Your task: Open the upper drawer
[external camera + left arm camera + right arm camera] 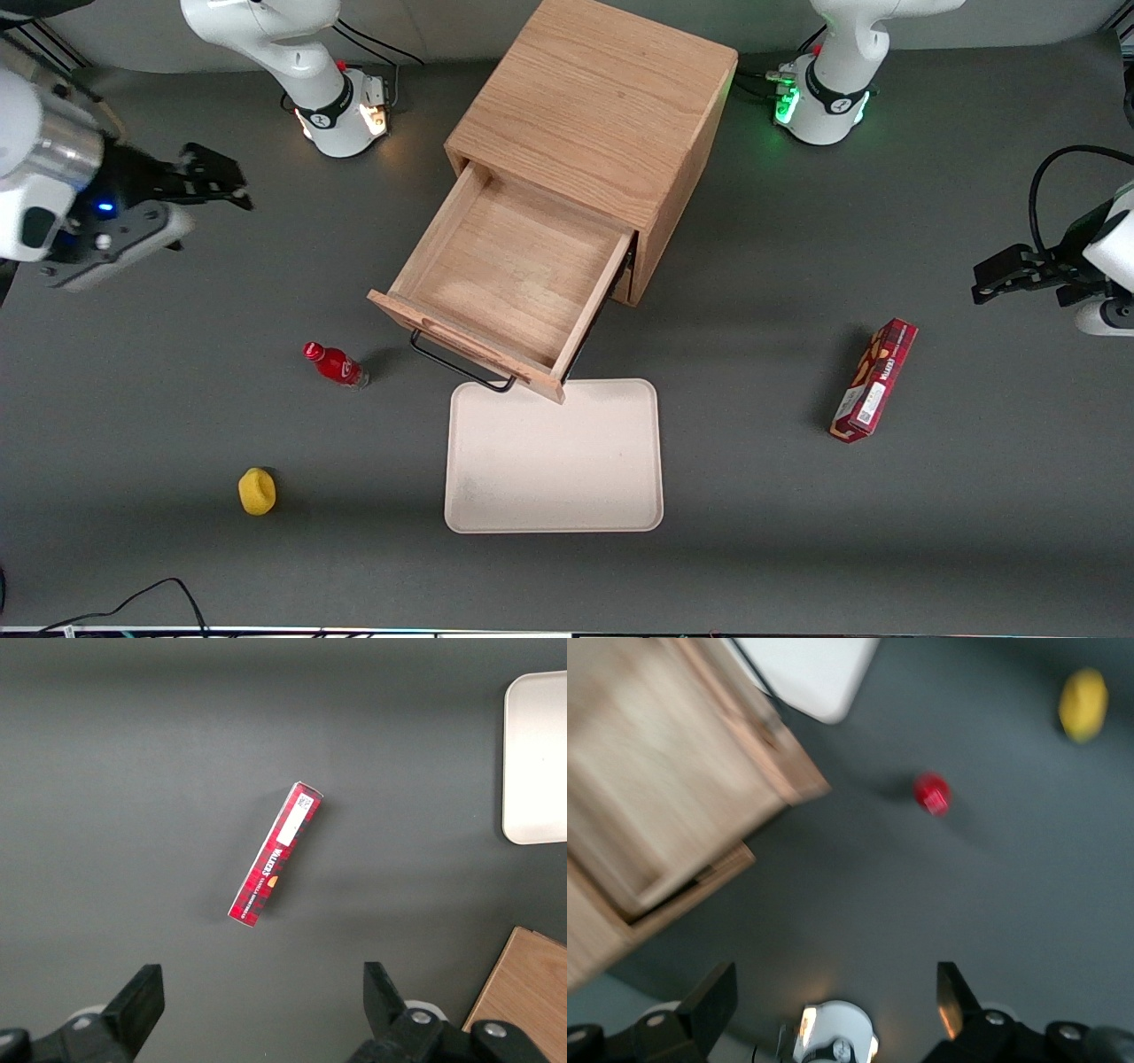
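Note:
The light oak cabinet (594, 115) stands mid-table. Its upper drawer (514, 266) is pulled far out toward the front camera, and its bare wooden inside shows. The black wire handle (456, 363) hangs under the drawer's front panel. The lower drawer is hidden beneath it. My right gripper (232, 184) is open and empty. It is raised above the table toward the working arm's end, well apart from the cabinet. In the right wrist view the gripper (837, 1001) holds nothing, and the pulled-out drawer (664, 788) shows blurred.
A cream tray (554, 456) lies just in front of the open drawer. A red bottle (335, 364) lies beside the drawer front, and a yellow object (257, 491) lies nearer the camera. A red box (874, 381) lies toward the parked arm's end.

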Robot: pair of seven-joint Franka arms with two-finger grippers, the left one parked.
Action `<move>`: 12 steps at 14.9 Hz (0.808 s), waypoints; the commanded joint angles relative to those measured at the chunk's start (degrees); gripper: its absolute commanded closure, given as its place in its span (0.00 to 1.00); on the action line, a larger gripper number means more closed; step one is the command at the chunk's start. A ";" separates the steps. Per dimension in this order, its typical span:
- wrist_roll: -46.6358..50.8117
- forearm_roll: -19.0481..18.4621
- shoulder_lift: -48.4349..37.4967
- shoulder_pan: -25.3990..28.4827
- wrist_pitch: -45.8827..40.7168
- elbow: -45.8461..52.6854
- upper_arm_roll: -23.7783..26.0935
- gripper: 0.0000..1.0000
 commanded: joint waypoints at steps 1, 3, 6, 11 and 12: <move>1.32 -4.45 -16.30 0.17 11.57 -27.09 -2.86 0.00; 2.55 -5.17 -21.68 0.09 18.18 -36.35 -3.30 0.00; 5.36 -5.35 -21.36 0.44 19.52 -36.04 -3.04 0.00; 14.84 -5.53 -16.87 0.17 19.44 -32.70 -3.30 0.00; 15.03 -5.61 -16.61 0.26 19.44 -32.61 -3.30 0.00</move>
